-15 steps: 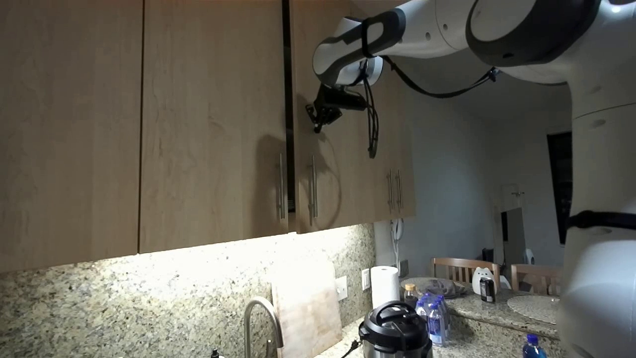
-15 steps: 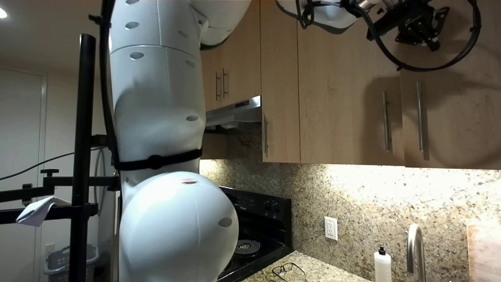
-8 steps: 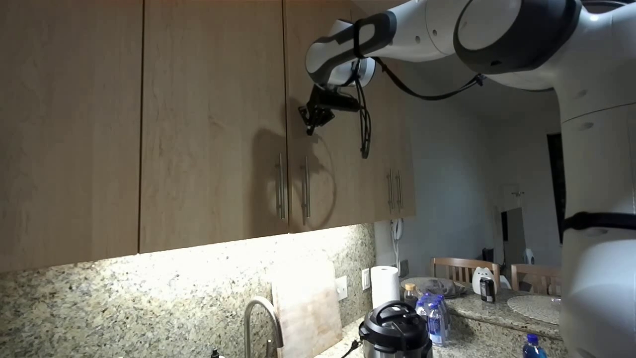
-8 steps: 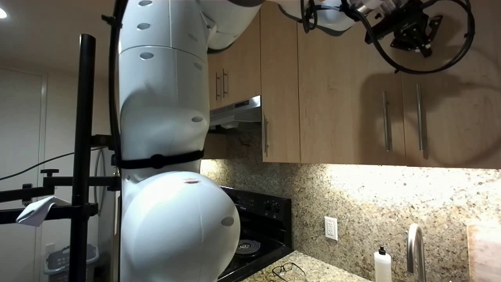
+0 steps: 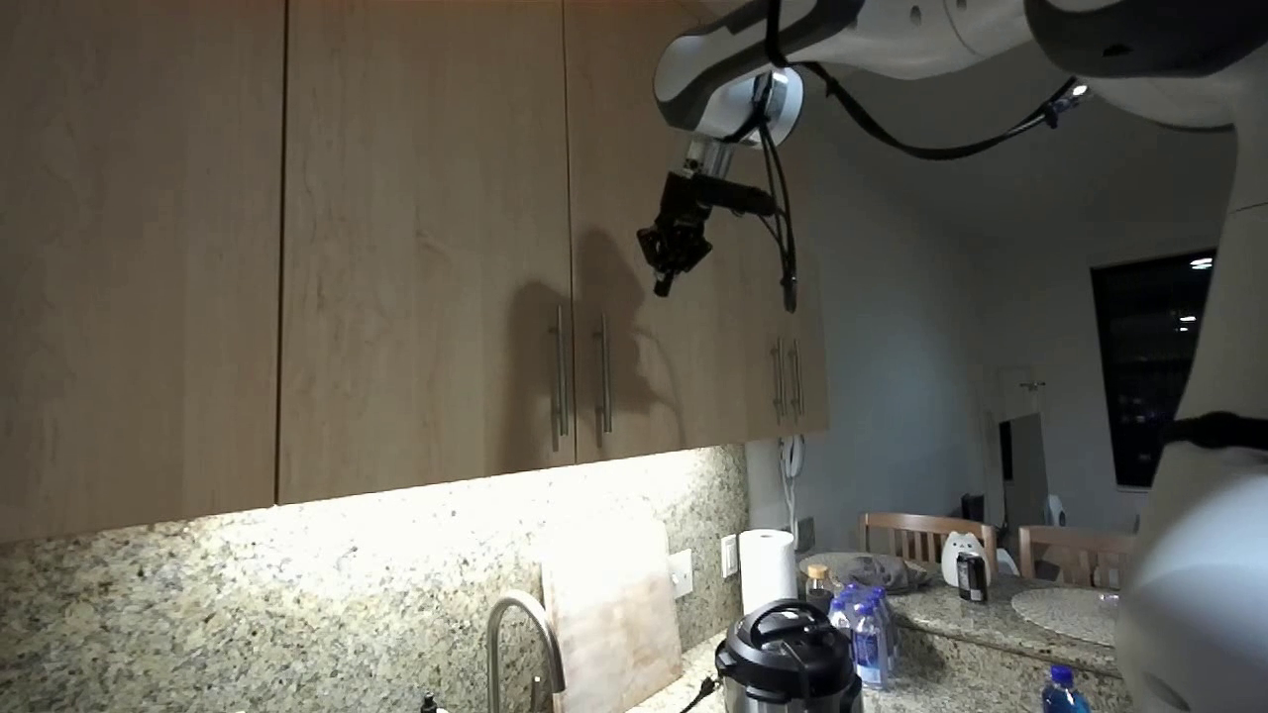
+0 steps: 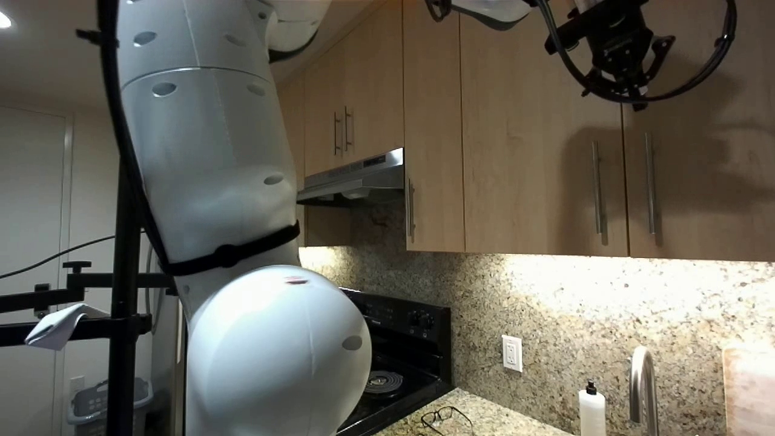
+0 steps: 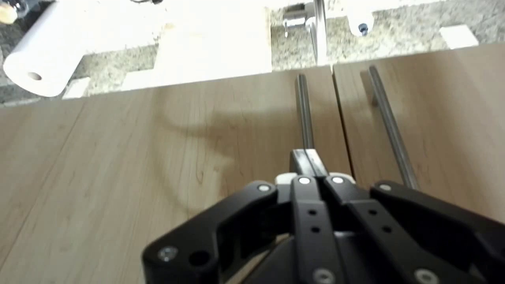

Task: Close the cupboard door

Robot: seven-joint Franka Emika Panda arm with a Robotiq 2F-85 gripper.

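The cupboard door (image 5: 644, 426) is light wood and lies flush with the neighbouring door, with only a thin seam between them. It shows also in an exterior view (image 6: 702, 181) and in the wrist view (image 7: 189, 150). Its white inner face is hidden. Its slim metal bar handle (image 5: 605, 371) stands near the seam and shows in the wrist view too (image 7: 303, 110). My gripper (image 5: 664, 282) is in front of the door, above handle height, apparently apart from it. In the wrist view its fingertips (image 7: 311, 157) are pressed together with nothing between them.
The neighbouring wood door (image 5: 426, 248) has its own bar handle (image 5: 561, 371). Below are a faucet (image 5: 520, 614), a cutting board (image 5: 609, 604), a black-lidded pot (image 5: 788, 644) and a paper towel roll (image 5: 768, 569). A cable loop (image 6: 720, 54) hangs beside my gripper.
One second ago a dark gap stood between the door and its neighbour; it has narrowed to a thin seam. My gripper has since moved back from the door and somewhat lower.
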